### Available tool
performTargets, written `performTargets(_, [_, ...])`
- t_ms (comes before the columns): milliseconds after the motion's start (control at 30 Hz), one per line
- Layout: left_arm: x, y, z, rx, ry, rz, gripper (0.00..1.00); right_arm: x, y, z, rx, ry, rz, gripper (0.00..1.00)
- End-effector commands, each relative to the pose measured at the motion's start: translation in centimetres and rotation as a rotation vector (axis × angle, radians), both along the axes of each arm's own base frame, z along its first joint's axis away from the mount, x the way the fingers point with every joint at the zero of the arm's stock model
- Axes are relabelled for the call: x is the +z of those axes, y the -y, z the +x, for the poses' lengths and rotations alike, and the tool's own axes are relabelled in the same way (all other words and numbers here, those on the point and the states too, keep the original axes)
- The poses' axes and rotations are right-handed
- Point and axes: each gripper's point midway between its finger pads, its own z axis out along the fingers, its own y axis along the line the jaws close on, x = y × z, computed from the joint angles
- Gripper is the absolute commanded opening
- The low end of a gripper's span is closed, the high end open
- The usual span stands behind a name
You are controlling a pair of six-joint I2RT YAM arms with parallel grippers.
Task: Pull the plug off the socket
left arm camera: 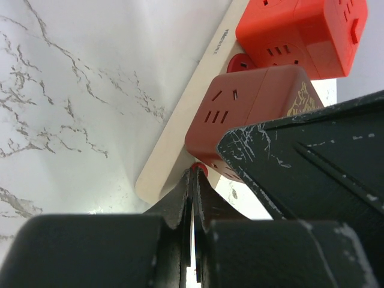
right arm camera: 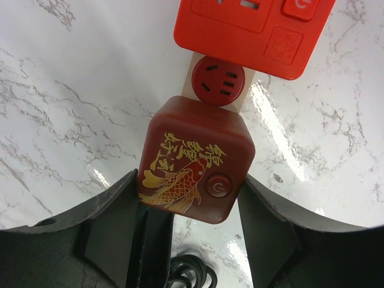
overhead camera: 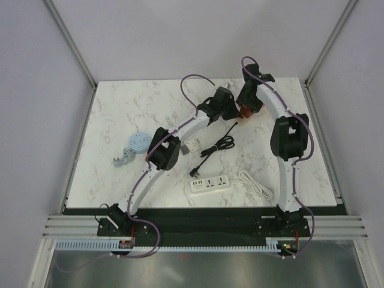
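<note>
The plug is a dark red cube (right arm camera: pixel 195 162) with a gold fish and a round button. It sits on a beige socket strip (left arm camera: pixel 180 138), next to a bare round red socket (right arm camera: pixel 218 81) and a bright red cube (right arm camera: pixel 252 30). My right gripper (right arm camera: pixel 189 179) straddles the dark red cube, one finger against each side. My left gripper (left arm camera: pixel 195 174) is shut with nothing in it, its tips on the strip's near end below the cube. In the top view both grippers meet at the table's back, right (overhead camera: pixel 245 111) and left (overhead camera: pixel 233 117), hiding the strip.
A coiled black cable (overhead camera: pixel 219 146) lies just in front of the grippers, beside a small white adapter (overhead camera: pixel 193 146). Nearer the arm bases are a white power strip (overhead camera: pixel 210 184) and its white cord (overhead camera: pixel 255 183). A round pale-blue socket (overhead camera: pixel 138 142) rests at the left.
</note>
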Motion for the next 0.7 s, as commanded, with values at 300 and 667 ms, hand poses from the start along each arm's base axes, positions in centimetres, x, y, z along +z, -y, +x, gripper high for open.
performTargets(300, [-1.1,2.1,-2.7,-0.209,0.006,-0.060,0.02,6.5,-1.8,0.8,0.112,0.205,0.186,0.00])
performTargets(667, [8.4,0.5,-3.5,-0.454,0.305,-0.175,0.81,7.1,-0.9,0.5,0.197,0.292,0.241,0.00])
